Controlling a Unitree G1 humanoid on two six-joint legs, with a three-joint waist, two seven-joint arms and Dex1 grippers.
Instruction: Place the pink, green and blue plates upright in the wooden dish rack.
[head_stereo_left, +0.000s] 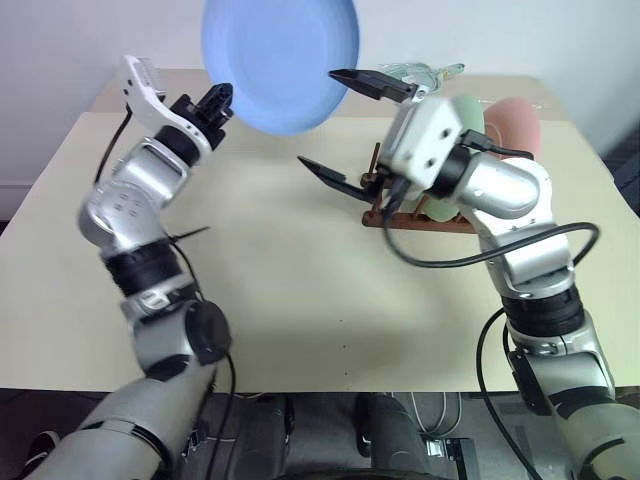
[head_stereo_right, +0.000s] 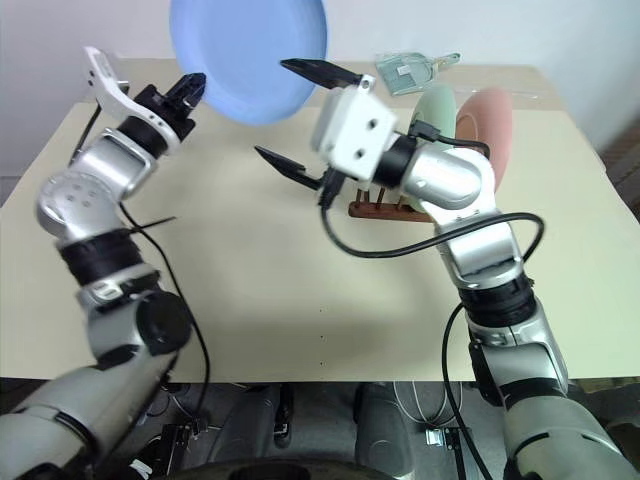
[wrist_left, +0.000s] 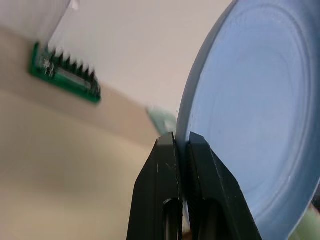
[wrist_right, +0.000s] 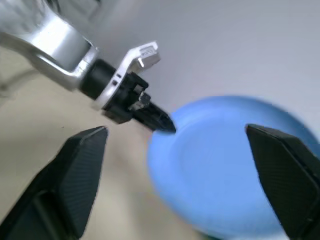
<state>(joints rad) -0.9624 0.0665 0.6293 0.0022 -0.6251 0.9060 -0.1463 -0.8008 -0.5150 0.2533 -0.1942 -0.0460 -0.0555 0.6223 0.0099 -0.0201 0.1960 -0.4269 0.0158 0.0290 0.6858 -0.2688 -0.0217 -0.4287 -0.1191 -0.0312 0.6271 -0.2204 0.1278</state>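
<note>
Your left pincer (head_stereo_left: 222, 103) was clamped on the blue plate's (head_stereo_left: 281, 55) rim, holding it high over the desk (head_stereo_left: 270, 290) — likely a handover, since your right pincer (head_stereo_left: 343, 132) gaped beside it, nearer the rack (head_stereo_right: 385, 209) where the green plate (head_stereo_right: 437, 108) and pink plate (head_stereo_right: 487, 122) stood.

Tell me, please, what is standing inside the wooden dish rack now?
In the wooden dish rack stand the green plate and the pink plate, both upright. The right arm covers their lower parts, so which slots they occupy cannot be seen.
</note>
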